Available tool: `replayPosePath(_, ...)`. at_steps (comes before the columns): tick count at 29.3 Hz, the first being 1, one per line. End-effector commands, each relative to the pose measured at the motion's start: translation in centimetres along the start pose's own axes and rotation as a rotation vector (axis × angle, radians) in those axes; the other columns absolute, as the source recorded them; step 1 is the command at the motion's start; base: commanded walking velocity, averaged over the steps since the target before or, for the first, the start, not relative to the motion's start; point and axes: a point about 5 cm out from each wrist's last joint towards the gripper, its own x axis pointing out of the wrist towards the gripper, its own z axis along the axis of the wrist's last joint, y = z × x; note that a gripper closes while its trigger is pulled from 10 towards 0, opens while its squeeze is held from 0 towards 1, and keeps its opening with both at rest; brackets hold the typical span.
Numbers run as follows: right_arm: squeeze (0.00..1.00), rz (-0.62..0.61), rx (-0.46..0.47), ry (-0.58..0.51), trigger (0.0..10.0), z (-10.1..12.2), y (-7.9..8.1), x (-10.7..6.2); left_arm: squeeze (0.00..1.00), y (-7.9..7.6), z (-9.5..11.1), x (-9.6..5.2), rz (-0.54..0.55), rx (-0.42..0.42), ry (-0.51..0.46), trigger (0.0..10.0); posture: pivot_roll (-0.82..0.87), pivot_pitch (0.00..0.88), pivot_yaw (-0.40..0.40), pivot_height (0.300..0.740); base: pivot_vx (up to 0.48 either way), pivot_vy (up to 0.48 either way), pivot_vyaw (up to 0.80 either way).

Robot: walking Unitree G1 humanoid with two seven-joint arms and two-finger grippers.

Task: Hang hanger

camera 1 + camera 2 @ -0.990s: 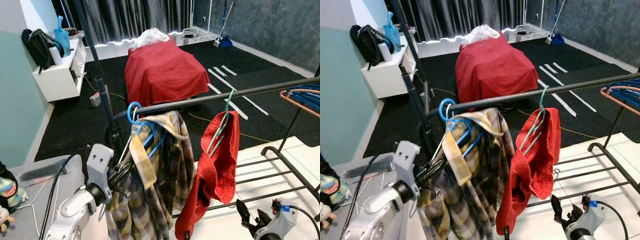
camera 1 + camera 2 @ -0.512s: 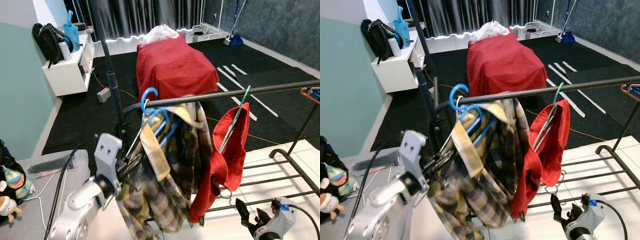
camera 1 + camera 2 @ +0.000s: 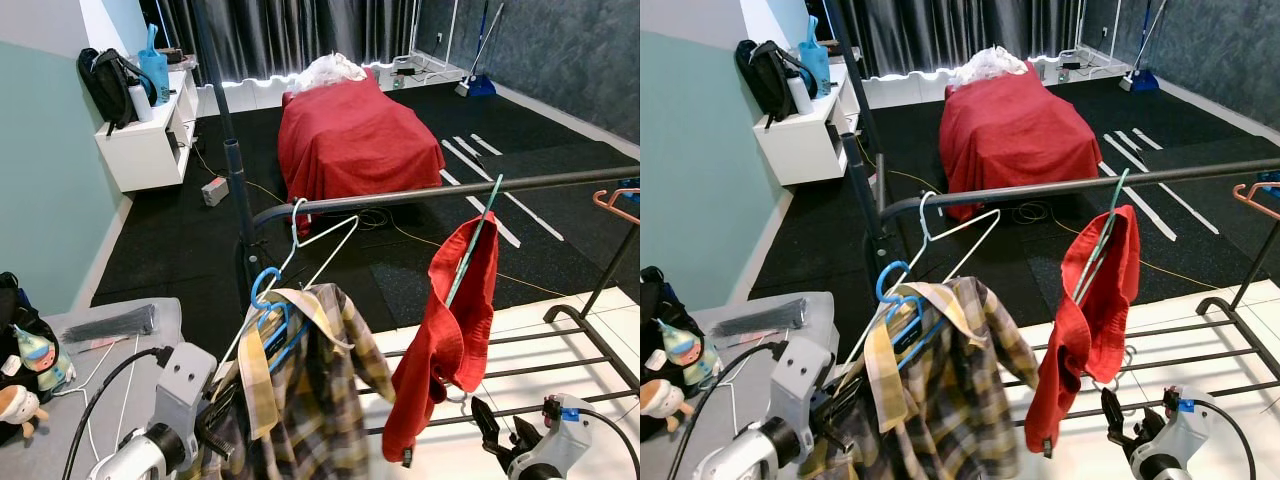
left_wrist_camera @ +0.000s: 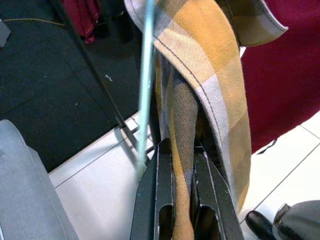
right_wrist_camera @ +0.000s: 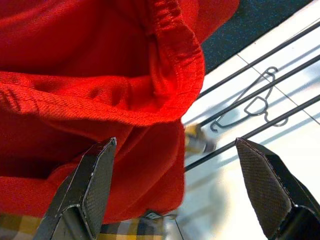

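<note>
Below the rail point(image 3: 420, 193), at 7 o'clock, your left gripper point(image 4: 181, 165) pinches the shirt point(image 3: 300, 400); blue hanger point(image 3: 268, 305) unhooked, hanging left. Right gripper point(image 5: 175, 192) spread.

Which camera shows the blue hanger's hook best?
The left eye view: the blue hanger hook sits clear below the rail, on the plaid shirt. The right eye view shows the same. The left wrist view shows the left gripper clamping shirt fabric.
</note>
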Motion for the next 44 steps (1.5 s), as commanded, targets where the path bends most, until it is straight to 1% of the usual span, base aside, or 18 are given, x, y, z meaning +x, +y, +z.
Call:
replayPosePath(1, 0.0, 0.003, 0.01, 0.017, 10.0, -0.2, 0.1, 0.1, 0.0, 0.7, -0.2, -0.4, 0.037, 0.024, -0.009, 10.0, -0.18, 0.0, 0.048, 0.74, 0.0, 0.0, 0.0)
replayPosePath(7, 0.0, 0.006, 0.011, 0.019, 10.0, -0.2, 0.2, 0.2, 0.0, 1.0, -1.1, -0.7, 0.089, 0.048, 0.025, 10.0, -0.17, 0.0, 0.045, 0.74, 0.0, 0.0, 0.0)
replayPosePath(8, 0.0, 0.006, 0.011, 0.019, 10.0, -0.2, 0.1, 0.1, 0.0, 1.0, -1.2, -0.6, 0.093, 0.048, 0.031, 9.8, -0.17, 0.0, 0.043, 0.74, -0.364, 0.0, 0.0)
replayPosePath(18, 0.0, 0.009, 0.012, 0.022, 10.0, -0.3, 0.1, 0.1, 0.0, 1.0, -1.0, -0.3, 0.086, 0.044, 0.003, 10.0, -0.17, 0.0, 0.042, 0.74, -0.385, 0.0, 0.0)
replayPosePath(21, 0.0, 0.008, 0.012, 0.022, 10.0, -0.3, 0.1, 0.1, 0.0, 0.7, -0.5, 0.0, 0.05, -0.015, -0.032, 10.0, -0.18, 0.0, 0.047, 0.74, 0.0, 0.0, 0.0)
replayPosePath(26, 0.0, 0.008, 0.012, 0.02, 10.0, -0.2, 0.1, 0.1, 0.0, 0.6, -0.6, 0.2, 0.039, -0.019, -0.03, 10.0, -0.18, 0.0, 0.047, 0.74, 0.0, 0.0, 0.0)
replayPosePath(28, 0.0, 0.007, 0.012, 0.02, 10.0, -0.2, 0.1, 0.1, 0.0, 0.5, -0.8, 0.3, 0.04, -0.04, -0.024, 10.0, -0.18, 0.0, 0.049, 0.74, 0.0, -0.424, 0.0)
replayPosePath(30, 0.0, 0.006, 0.012, 0.02, 10.0, -0.2, 0.0, 0.1, 0.0, 0.4, -1.0, 0.4, 0.043, -0.068, -0.021, 10.0, -0.18, 0.0, 0.048, 0.74, 0.0, 0.0, 0.0)
replayPosePath(33, 0.0, 0.006, 0.012, 0.021, 10.0, -0.2, 0.0, 0.1, 0.0, 0.4, -1.1, 0.5, 0.045, -0.075, -0.022, 10.0, -0.18, 0.0, 0.048, 0.74, 0.0, 0.0, 0.0)
replayPosePath(37, 0.0, 0.005, 0.013, 0.021, 10.0, -0.2, 0.0, 0.1, 0.0, 0.5, -2.1, 0.7, 0.062, -0.119, 0.0, 10.0, -0.18, 0.0, 0.048, 0.74, 0.0, -0.48, 0.0)
replayPosePath(44, 0.0, 0.006, 0.012, 0.019, 10.0, -0.2, 0.1, 0.1, 0.0, 0.8, -2.8, 0.8, 0.081, -0.141, 0.022, 10.0, -0.18, 0.0, 0.048, 0.74, 0.0, -0.48, 0.0)
